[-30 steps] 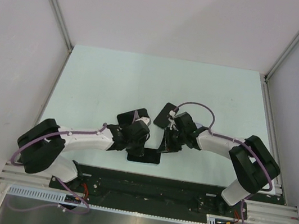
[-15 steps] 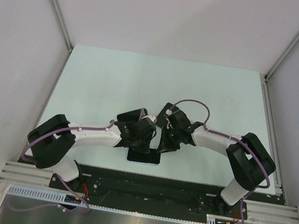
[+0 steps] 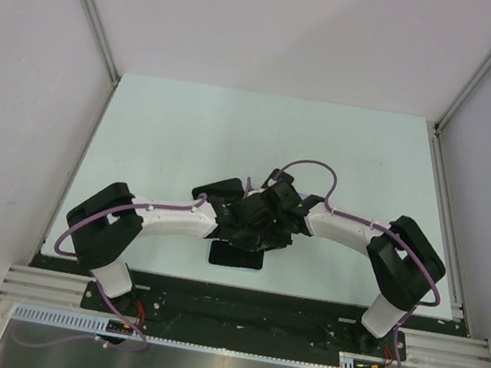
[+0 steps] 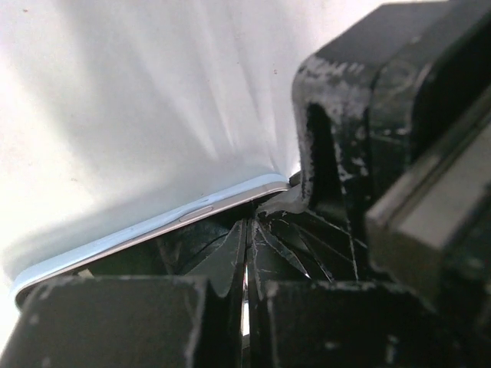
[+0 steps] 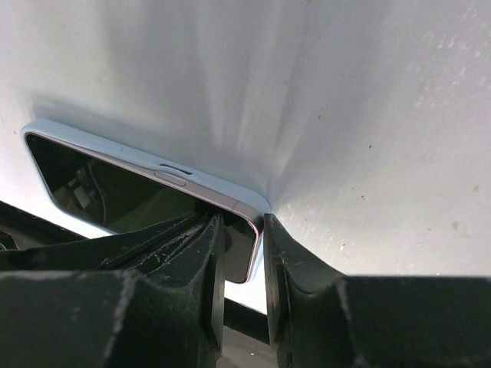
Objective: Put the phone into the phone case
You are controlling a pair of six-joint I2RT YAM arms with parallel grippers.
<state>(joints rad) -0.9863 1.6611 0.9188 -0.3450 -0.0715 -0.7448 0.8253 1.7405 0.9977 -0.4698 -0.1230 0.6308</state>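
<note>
Bearing the phone, pale table meets white walls.

**Converging at centre**

Reaches in from 8 o'clock with left arm and from 4 o'clock with right arm, wrists crowded together. Presses left gripper fully closed; pinches phone corner narrowly with right gripper.

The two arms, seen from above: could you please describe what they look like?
Both the left arm and right arm have white links, bulky black joint housings and a looping purple cable. The black gripper fingers are scuffed and scratched.
</note>
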